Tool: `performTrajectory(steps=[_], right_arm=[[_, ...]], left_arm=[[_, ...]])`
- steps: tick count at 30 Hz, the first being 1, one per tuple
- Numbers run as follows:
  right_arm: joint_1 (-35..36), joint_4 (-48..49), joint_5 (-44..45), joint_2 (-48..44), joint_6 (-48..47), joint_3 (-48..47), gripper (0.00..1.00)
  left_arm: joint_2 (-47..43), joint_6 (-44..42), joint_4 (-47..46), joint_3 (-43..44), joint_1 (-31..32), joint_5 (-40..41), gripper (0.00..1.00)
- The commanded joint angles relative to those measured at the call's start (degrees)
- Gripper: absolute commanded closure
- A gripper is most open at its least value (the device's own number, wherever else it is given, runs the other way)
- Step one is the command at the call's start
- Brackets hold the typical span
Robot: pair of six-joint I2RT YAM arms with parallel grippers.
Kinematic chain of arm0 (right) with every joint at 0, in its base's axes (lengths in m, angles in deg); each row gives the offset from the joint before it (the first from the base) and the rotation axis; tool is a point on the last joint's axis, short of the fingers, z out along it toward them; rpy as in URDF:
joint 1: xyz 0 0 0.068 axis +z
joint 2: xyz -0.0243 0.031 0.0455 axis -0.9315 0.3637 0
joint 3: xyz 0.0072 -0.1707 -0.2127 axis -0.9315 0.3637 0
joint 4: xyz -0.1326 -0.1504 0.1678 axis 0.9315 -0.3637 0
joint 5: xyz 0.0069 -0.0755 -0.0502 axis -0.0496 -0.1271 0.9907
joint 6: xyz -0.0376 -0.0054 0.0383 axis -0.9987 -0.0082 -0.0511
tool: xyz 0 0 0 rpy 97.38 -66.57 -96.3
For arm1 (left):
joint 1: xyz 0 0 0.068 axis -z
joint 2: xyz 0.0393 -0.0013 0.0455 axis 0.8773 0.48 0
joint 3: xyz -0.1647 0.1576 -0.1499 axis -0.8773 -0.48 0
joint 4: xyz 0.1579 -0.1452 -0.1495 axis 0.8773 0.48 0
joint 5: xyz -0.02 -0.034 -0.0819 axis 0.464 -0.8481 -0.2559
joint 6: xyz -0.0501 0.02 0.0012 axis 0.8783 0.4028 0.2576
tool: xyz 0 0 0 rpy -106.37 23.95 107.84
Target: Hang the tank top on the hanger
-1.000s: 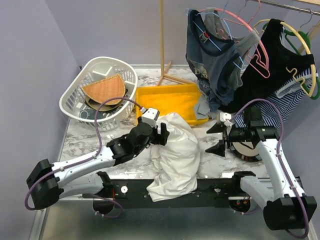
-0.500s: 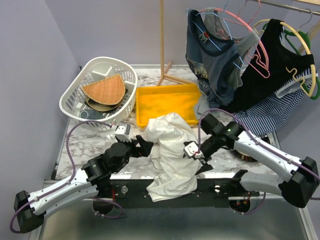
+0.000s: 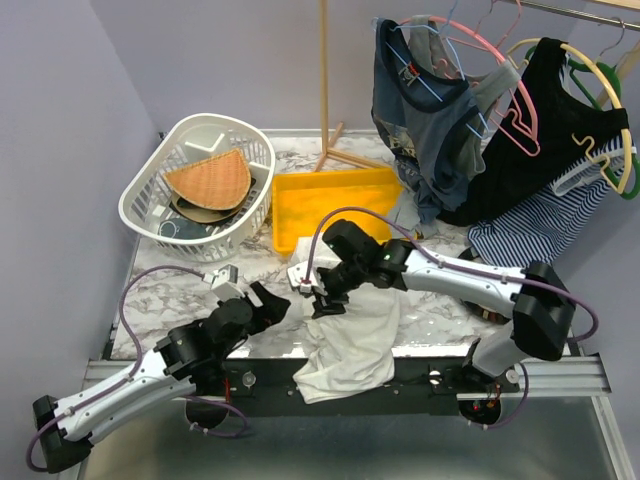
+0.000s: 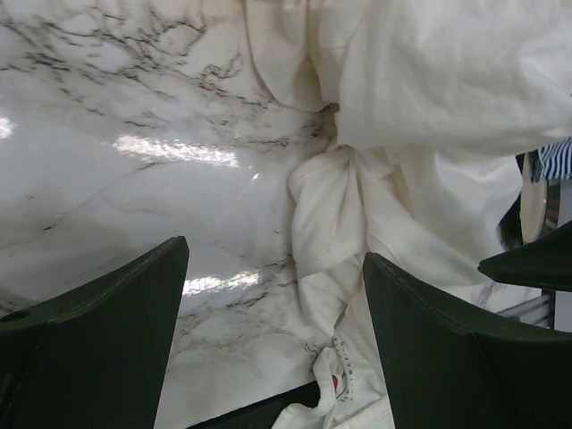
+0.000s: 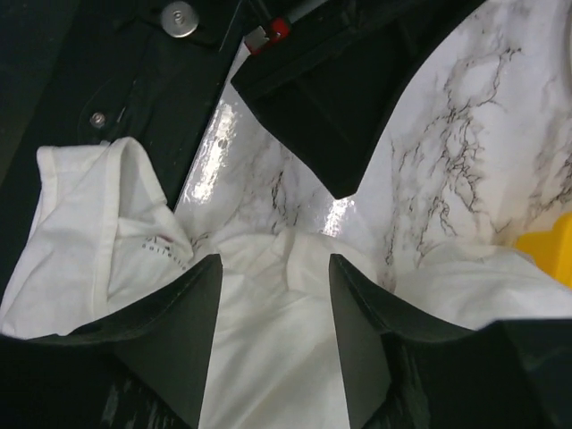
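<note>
Off-white cloth fills the middle of the overhead view: the one tank top (image 3: pixel 350 330) lies crumpled on the marble desk (image 3: pixel 170 290), its lower end draped over the near edge at bottom centre. Both of my two arms reach toward it.

My left fingers (image 4: pixel 107 322) stand wide apart at the top's left side. Nothing is held between them, and only bare marble and the cloth's edge lie below the gap. In the left wrist view the cloth bunches at the upper right.

My right fingers (image 5: pixel 165 335) are parted to a middling gap over the top's upper left part. A raised fold of cloth lies between the tips; I cannot tell whether they touch it.

One yellow tray (image 3: pixel 340 200) sits just above the top in the frame, and one white basket (image 3: pixel 150 200) sits at the upper left.

At the upper right, three garments hang from a rail (image 3: pixel 570 8):
- a blue-grey printed shirt (image 3: pixel 420 120)
- a black top (image 3: pixel 505 185)
- a striped piece (image 3: pixel 540 225)

The slim pink hanger (image 3: pixel 522 125) hangs between the shirt and the black top, well apart from the tank top. Beside it I count one thick pink hanger (image 3: pixel 470 35) and one yellow hanger (image 3: pixel 628 140). The other hooks are too crowded to count.
</note>
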Motion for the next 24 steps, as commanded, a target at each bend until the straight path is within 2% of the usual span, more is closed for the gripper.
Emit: performTrajectory(steps=[1, 5, 10, 21, 24], right_arm=[[2.03, 6.33, 6.5, 6.24, 9.57, -1.91, 0.46], [3.17, 6.6, 8.97, 10.98, 10.29, -3.4, 0.49], [4.22, 4.93, 13.45, 16.34, 8.97, -5.6, 0.48], [4.67, 3.96, 19.51, 20.48, 8.09, -5.95, 0.47], [4.75, 4.05, 20.48, 20.75, 8.27, -5.95, 0.5]], left_arm=[[-3.8, 9.17, 16.42, 3.63, -0.15, 10.13, 0.11], [-7.84, 12.25, 19.24, 3.28, -0.15, 13.03, 0.12], [-7.94, 13.31, 20.04, 3.45, -0.15, 13.91, 0.12], [-5.83, 17.7, 23.47, 4.77, -0.15, 16.11, 0.12], [-6.18, 17.7, 23.55, 4.77, -0.15, 16.02, 0.12]])
